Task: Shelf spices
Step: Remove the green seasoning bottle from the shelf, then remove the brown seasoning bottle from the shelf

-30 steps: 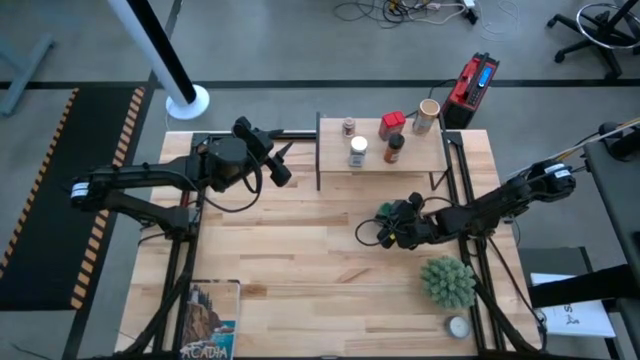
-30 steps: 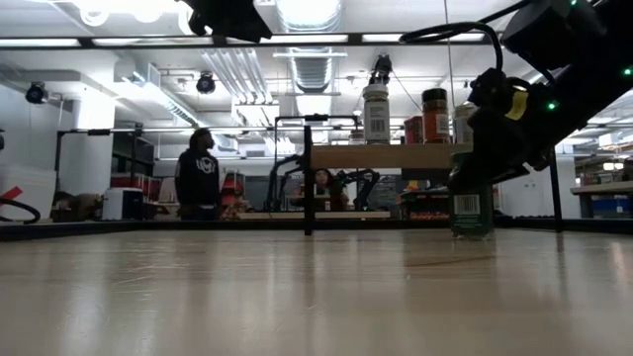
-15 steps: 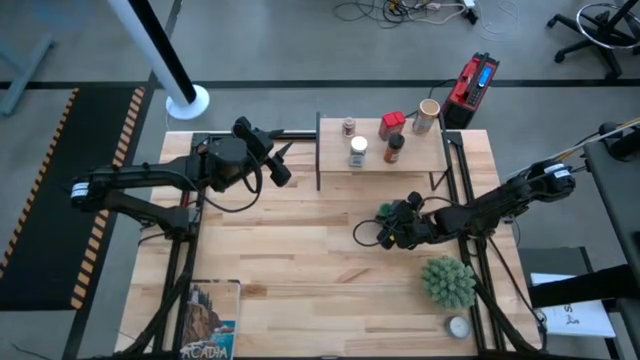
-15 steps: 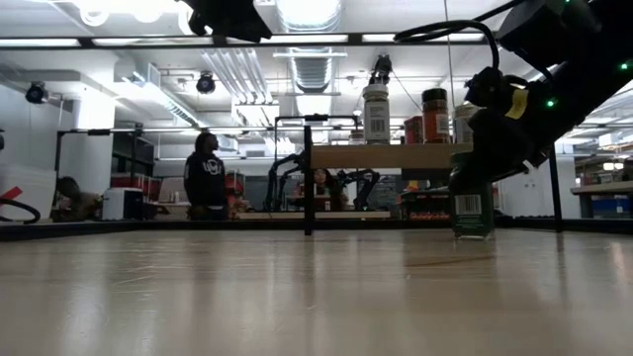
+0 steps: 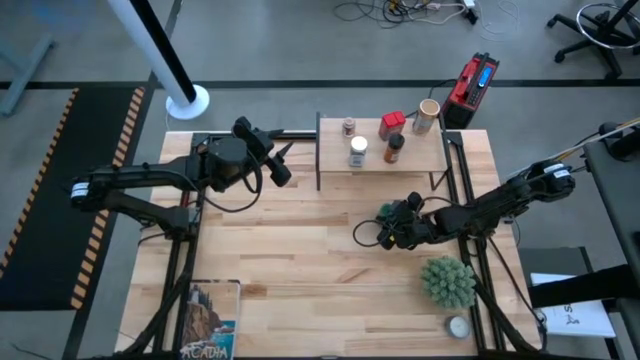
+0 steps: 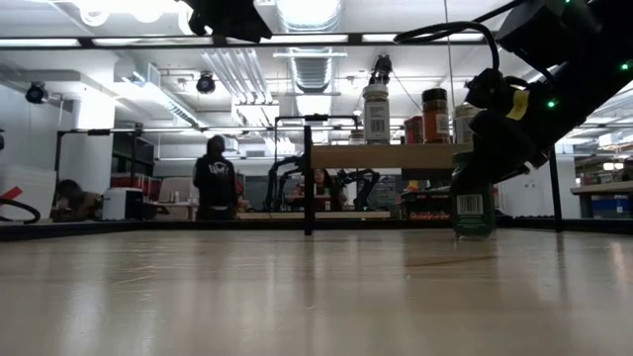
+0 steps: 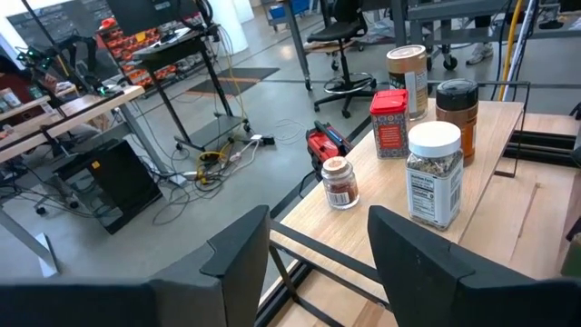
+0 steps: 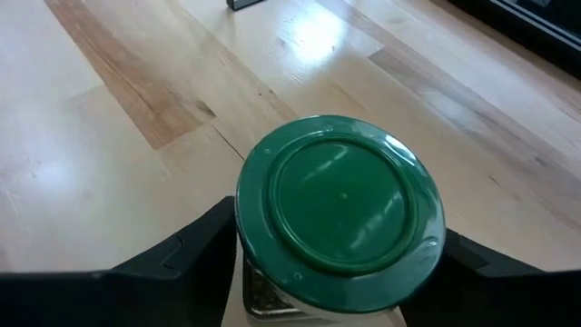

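So the last jar off the shelf is the green-lidded jar [image 8: 340, 207], and it's standing upright on the table [image 5: 290, 260], between the shelf [image 5: 420, 150] and the spiky green plant [image 5: 447, 281]. The right gripper [image 5: 388, 224] is sitting right over it, fingers down either side of the body just under the lid, and in the right wrist view both look pressed against it, so it's looking clamped on the jar. In the low view the jar's base looks to be still on the tabletop, not lifted yet. What matters for the next move is that the shelf lies toward the far edge of the table from the gripper, and the jar has to go up as well as across to clear the raised top. The other five are already up there: white-lidded jar [image 5: 357, 146], grey-lidded jar [image 5: 348, 125], red tin [image 5: 391, 124], black-lidded jar [image 5: 394, 142] and tan cylinder [image 5: 427, 112]. Free space looks to be on the near edge, right of the black-lidded one. The left gripper [image 5: 281, 163] is waiting off the shelf's left end, fingers apart and empty, so the right arm is clearly the one doing this.
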